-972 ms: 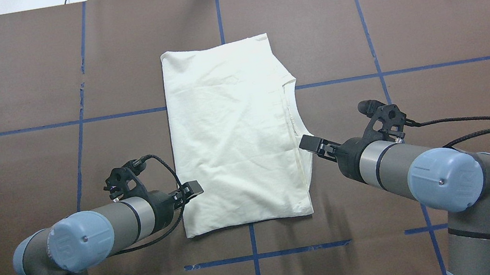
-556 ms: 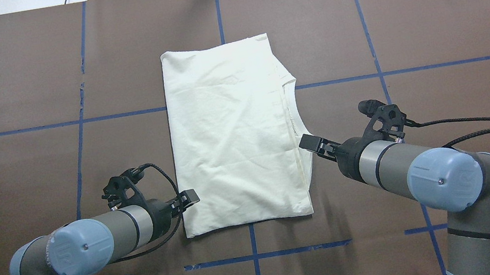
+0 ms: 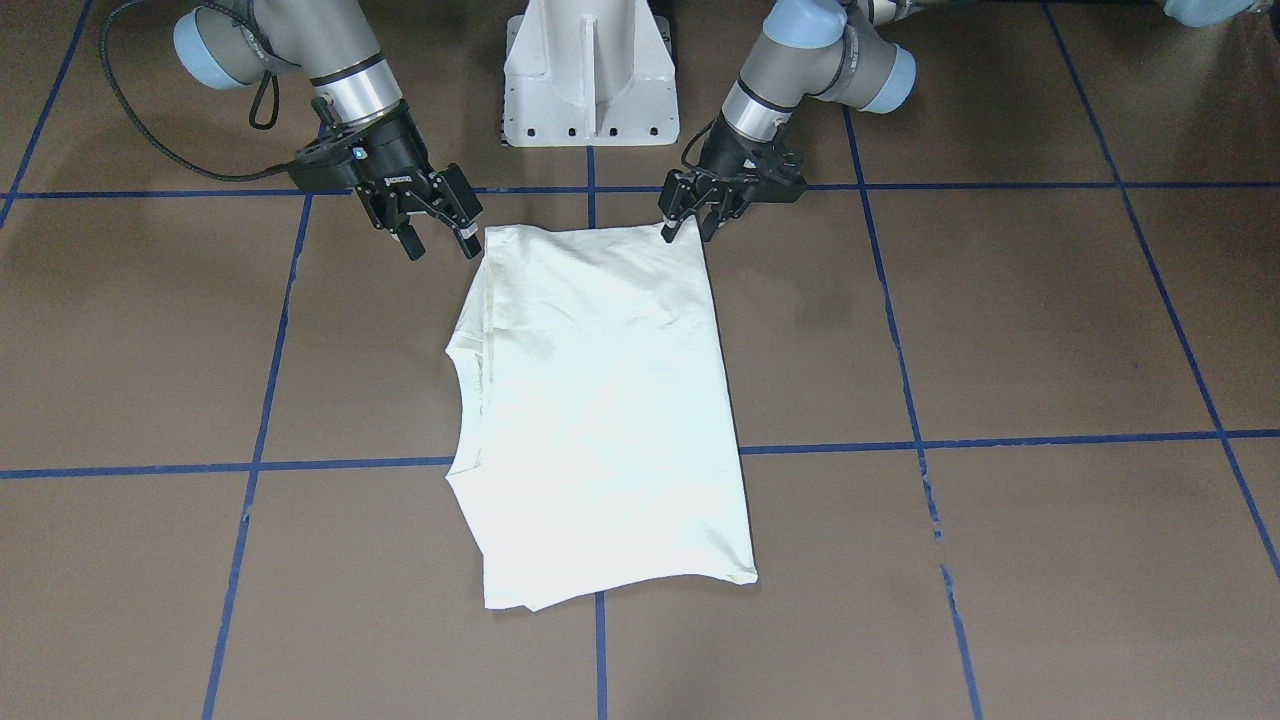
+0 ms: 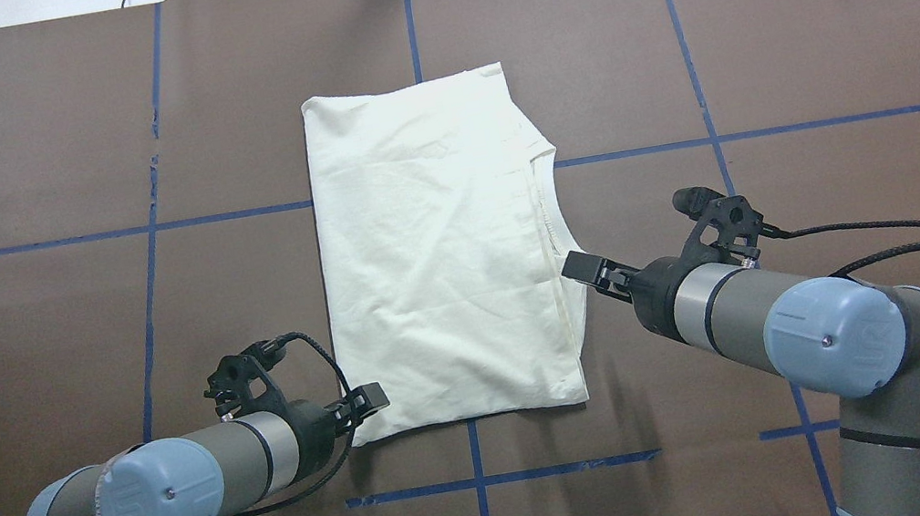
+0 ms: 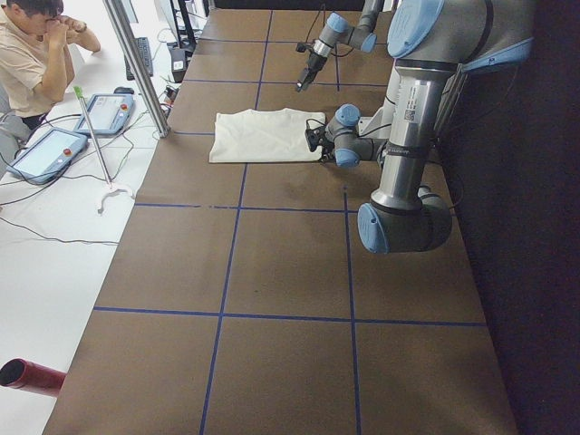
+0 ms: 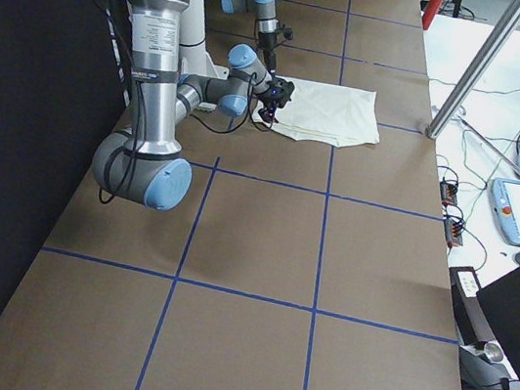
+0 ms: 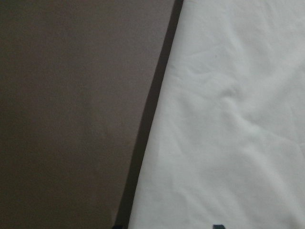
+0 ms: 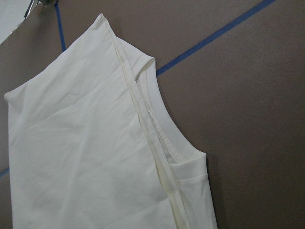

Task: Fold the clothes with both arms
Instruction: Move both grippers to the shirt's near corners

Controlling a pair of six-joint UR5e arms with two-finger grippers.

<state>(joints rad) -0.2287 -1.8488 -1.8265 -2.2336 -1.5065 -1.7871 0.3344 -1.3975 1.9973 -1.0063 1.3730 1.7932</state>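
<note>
T-shirt (image 4: 441, 252) flat, left tool (image 4: 370, 399) at near corner

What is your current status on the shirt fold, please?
Left gripper open at shirt corner. Right gripper open, off collar-side edge. Shirt folded, flat. Nothing blocking.

Cream T-shirt (image 4: 432, 253) is pictured folded into a plain rect., laid flat, neckband (image 4: 550, 197) at 3 o'clock. L gripper (image 4: 367, 399) is set at its 7 o'clock corner, R gripper (image 4: 580, 267) at 4 o'clock, both spread.
</note>
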